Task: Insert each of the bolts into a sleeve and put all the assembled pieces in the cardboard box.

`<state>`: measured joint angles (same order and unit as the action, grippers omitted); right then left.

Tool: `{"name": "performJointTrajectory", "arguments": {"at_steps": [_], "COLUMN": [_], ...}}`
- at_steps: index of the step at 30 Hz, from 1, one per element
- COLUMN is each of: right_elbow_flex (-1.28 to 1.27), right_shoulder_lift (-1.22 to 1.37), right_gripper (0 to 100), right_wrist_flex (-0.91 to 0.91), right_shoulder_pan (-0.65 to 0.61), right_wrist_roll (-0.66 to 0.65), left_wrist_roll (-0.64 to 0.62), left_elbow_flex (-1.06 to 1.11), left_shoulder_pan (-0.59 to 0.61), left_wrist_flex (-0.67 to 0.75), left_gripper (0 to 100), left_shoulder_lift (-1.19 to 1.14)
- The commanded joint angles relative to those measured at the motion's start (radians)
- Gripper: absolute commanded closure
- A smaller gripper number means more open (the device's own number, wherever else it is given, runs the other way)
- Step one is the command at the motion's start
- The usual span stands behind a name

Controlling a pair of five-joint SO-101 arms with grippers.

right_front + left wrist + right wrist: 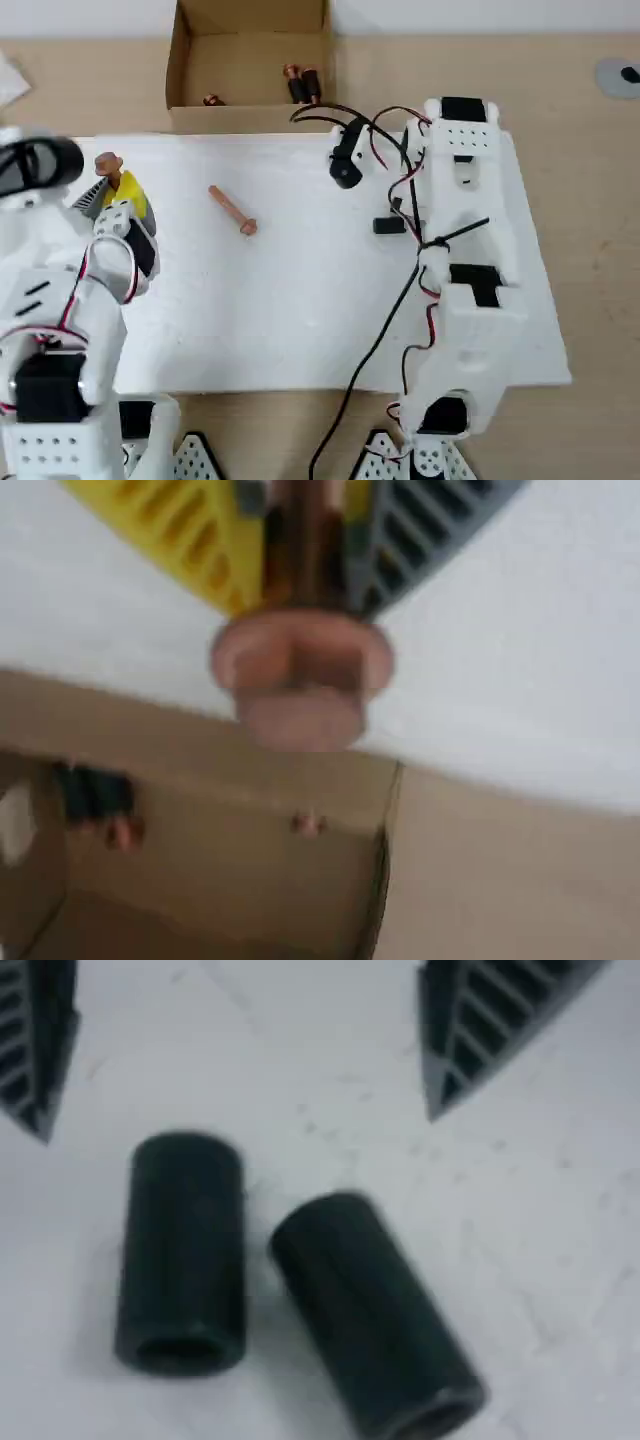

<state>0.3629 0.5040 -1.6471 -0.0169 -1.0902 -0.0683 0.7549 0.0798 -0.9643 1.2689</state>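
Observation:
My left gripper (112,185), with one yellow and one grey finger, is shut on a copper bolt (108,163) at the left end of the white board, head pointing toward the box. In the left wrist view the bolt's head (300,670) sticks out past the left gripper (300,600). A second bolt (232,210) lies loose on the board. Two black sleeves (183,1250) (370,1305) lie side by side on the board, just beyond my right gripper (240,1110), which is open with nothing in it. The cardboard box (176,70) stands behind the board.
Assembled pieces (302,85) (212,100) lie inside the box, whose near wall (200,770) is straight ahead of the held bolt. The right arm (465,250) and its cables cover the board's right side. A small black piece (389,225) lies beside that arm.

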Motion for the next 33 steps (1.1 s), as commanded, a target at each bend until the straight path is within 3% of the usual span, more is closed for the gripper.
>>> {"name": "performJointTrajectory", "arguments": {"at_steps": [1, 15, 33], "right_elbow_flex": [0.102, 0.283, 0.309], "right_shoulder_lift": [0.045, 0.262, 0.344], "right_gripper": [72.1, 72.1, 72.1], "right_wrist_flex": [0.002, -0.017, -0.117], "right_shoulder_pan": [-0.012, 0.001, -0.004], "right_wrist_roll": [-0.028, -0.064, -0.101], "left_wrist_roll": [0.002, 0.003, 0.003], "left_elbow_flex": [0.068, 0.11, 0.109], "left_shoulder_pan": [0.009, 0.015, 0.018], "left_wrist_flex": [0.077, 0.074, 0.072], "left_gripper": [100, 100, 100], "left_shoulder_lift": [0.073, 0.125, 0.125]}}
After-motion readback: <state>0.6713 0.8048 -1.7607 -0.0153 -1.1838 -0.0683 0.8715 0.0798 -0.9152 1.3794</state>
